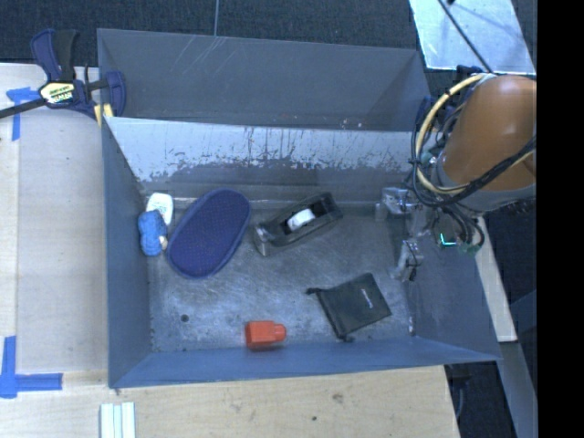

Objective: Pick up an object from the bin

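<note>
My gripper hangs at the right side of the bin, close to the right wall, with nothing seen between its fingers. Just below and left of it a black flat wallet-like pouch lies on the bin floor. A black tape dispenser with a white roll lies to the left of the gripper, near the back wall.
A dark blue oval case lies at the left, with a small blue and white object beside it against the left wall. A small red-orange block sits near the front wall. The arm's orange dome and cables are above the right rim.
</note>
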Available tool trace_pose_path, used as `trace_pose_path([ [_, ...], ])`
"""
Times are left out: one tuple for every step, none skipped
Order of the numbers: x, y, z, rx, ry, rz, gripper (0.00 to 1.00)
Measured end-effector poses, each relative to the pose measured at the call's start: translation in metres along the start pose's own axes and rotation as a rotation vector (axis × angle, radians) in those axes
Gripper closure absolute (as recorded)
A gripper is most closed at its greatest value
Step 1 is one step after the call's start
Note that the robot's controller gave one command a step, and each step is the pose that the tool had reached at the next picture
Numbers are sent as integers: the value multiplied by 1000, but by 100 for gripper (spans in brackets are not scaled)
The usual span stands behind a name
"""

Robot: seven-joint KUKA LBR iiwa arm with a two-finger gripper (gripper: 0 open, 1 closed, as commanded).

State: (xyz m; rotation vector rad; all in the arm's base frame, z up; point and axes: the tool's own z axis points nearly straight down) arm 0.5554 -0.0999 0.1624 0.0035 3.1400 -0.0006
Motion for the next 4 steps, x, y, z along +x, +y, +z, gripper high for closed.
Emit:
trace_pose_path([
  [61,10,96,-2,7,-156,0],
  [58,10,92,0,-2,-159,100],
  [52,13,-33,2,-10,-85,100],
  [55,-11,-90,2,-6,-371,100],
])
